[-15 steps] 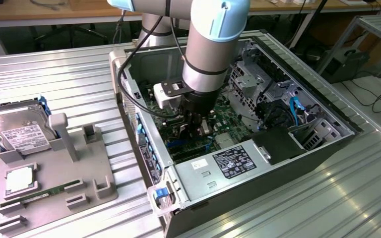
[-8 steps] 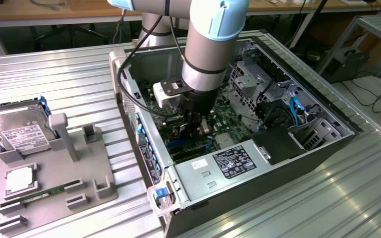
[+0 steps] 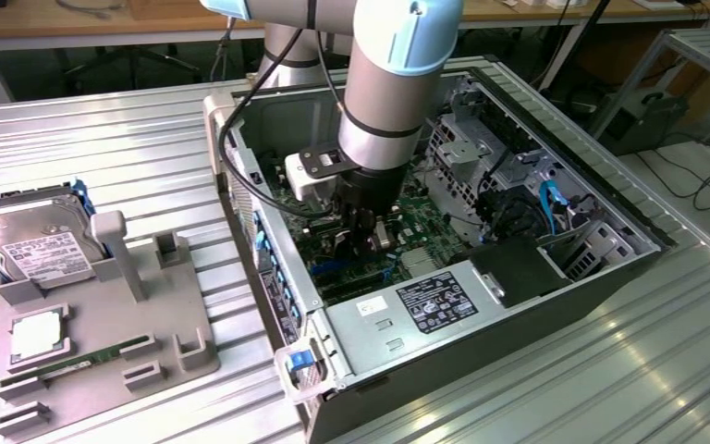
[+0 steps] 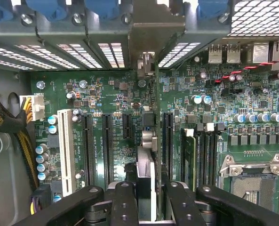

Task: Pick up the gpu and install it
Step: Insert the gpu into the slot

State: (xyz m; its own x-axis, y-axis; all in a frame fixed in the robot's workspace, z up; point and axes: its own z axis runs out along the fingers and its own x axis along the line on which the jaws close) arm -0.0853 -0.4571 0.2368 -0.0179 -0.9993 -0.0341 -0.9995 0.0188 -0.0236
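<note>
Bright, even light; glare streaks the ribbed metal table (image 3: 577,370); the motherboard (image 4: 111,99) looks sharp, its near edge blurred.

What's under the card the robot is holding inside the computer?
Under the gpu, held edge-on by the gripper, lies the green motherboard with its long black slots. The strip straight below the card is covered.

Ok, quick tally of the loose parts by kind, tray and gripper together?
hard drive: 1, on the tray
processor chip: 1, on the tray
memory stick: 1, on the tray
gpu: 1, held in the gripper
Total: 4
</note>
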